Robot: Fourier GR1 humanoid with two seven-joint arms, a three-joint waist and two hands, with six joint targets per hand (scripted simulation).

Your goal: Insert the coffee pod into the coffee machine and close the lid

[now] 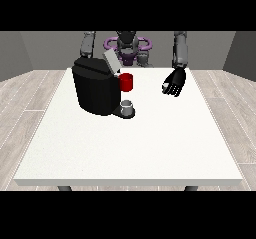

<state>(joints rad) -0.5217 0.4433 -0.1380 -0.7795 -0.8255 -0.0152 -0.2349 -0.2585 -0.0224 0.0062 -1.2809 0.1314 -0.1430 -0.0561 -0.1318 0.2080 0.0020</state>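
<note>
Front view: a white table (150,148) is seen with a black coffee machine (95,88) set on its far left part. The machine's grey lid (111,61) is raised and tilted. A red thing at the machine (126,82) is seen on its right side. Below it, a grey thing (128,106) rests on the machine's base. The hand at the view's right (174,82) is held above the table, well apart from the machine, fingers closed around a small whitish thing, the coffee pod. The other hand is hidden.
</note>
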